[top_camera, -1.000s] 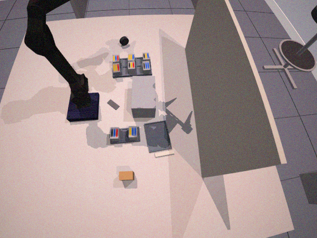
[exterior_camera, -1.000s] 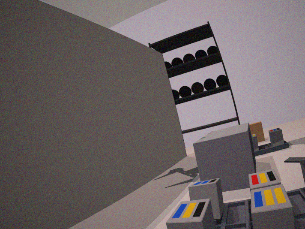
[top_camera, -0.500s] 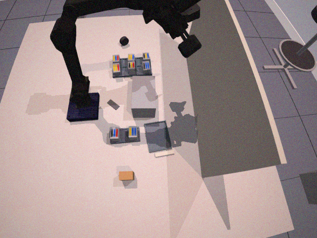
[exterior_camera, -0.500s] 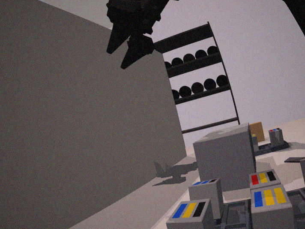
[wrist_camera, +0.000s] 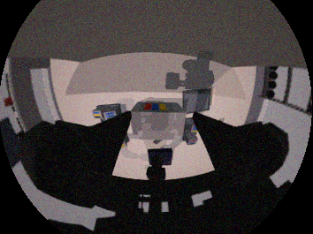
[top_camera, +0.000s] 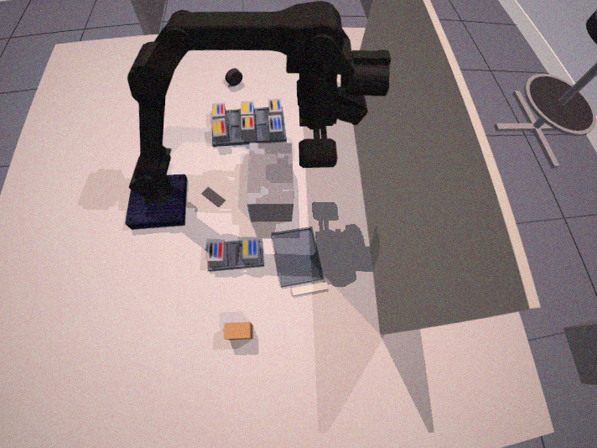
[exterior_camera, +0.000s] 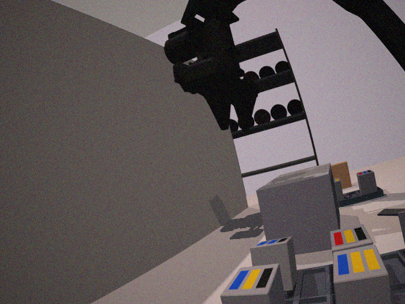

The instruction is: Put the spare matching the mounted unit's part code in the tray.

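The mounted unit, a grey block (top_camera: 270, 210) (exterior_camera: 297, 212) (wrist_camera: 152, 126), stands mid-table. In the wrist view its back edge shows a code strip (wrist_camera: 156, 107), red, blue, yellow from left to right. My gripper (top_camera: 317, 153) (exterior_camera: 235, 126) (wrist_camera: 164, 114) is open and empty, high near the tall panel, facing that back. The far rack (top_camera: 234, 117) holds several spares; one spare (top_camera: 218, 109) reads yellow, blue, red in the top view. The near rack (top_camera: 232, 257) holds two: a black, blue, red spare (top_camera: 215, 250) and a yellow and blue spare (top_camera: 250, 247). The tray (top_camera: 293, 266) (wrist_camera: 197, 100) is empty.
A tall grey panel (top_camera: 423, 169) (exterior_camera: 101, 148) stands along the right of the table in the top view. An orange block (top_camera: 237, 330) (exterior_camera: 341, 175), a small dark plate (top_camera: 213, 196), a black round knob (top_camera: 234, 76) and a white strip (top_camera: 308, 289) lie on the table.
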